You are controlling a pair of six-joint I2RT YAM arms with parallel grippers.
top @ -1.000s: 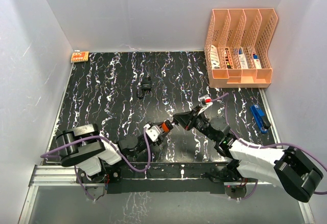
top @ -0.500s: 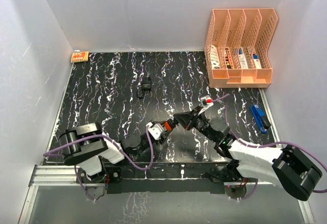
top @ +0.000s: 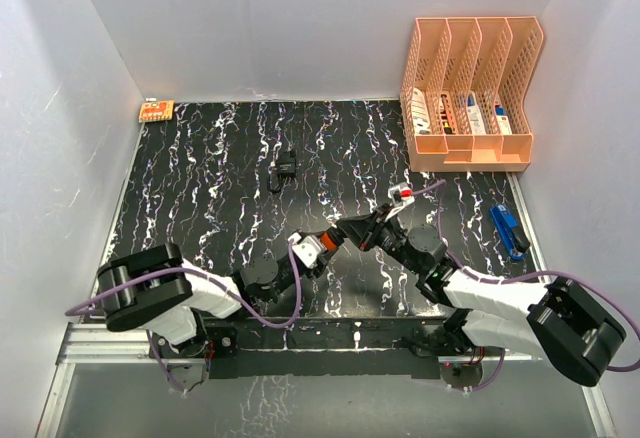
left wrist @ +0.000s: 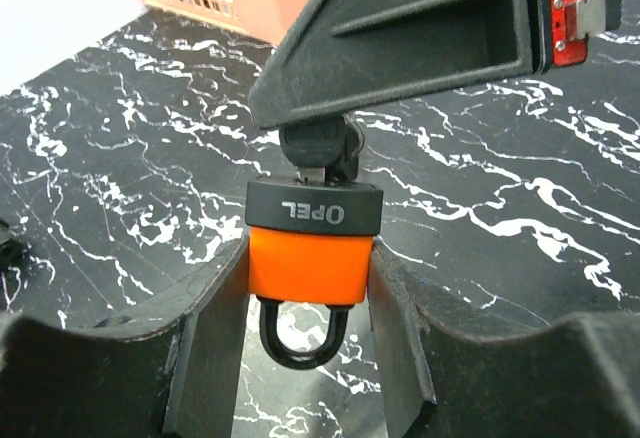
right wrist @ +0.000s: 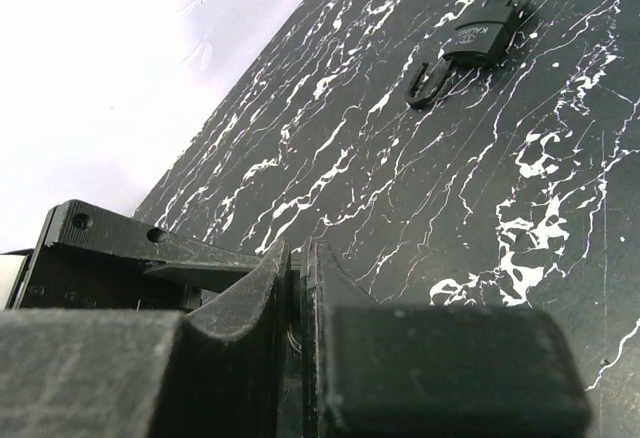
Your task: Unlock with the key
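Gripping the orange padlock (left wrist: 310,258) by its sides, the left gripper (top: 308,254) stands about half open, the shackle toward its camera, toward 8 o'clock on the table (top: 200,188). Only the left wrist view shows the key (left wrist: 318,146) entering the padlock's black end, pinched in the closed right gripper (right wrist: 295,268). The table is black marbled, white walls (top: 300,18) surround it, and a file rack (top: 470,98) stands at 2 o'clock.

From the orange padlock (top: 318,249), the left arm (top: 215,293) and right arm (top: 490,298) close off its near side, bare table (top: 190,188) opens to its left, 1 black padlock (top: 286,168) lies beyond it, and a blue stapler (top: 510,232) and peach file rack (top: 467,93) stand to its right.
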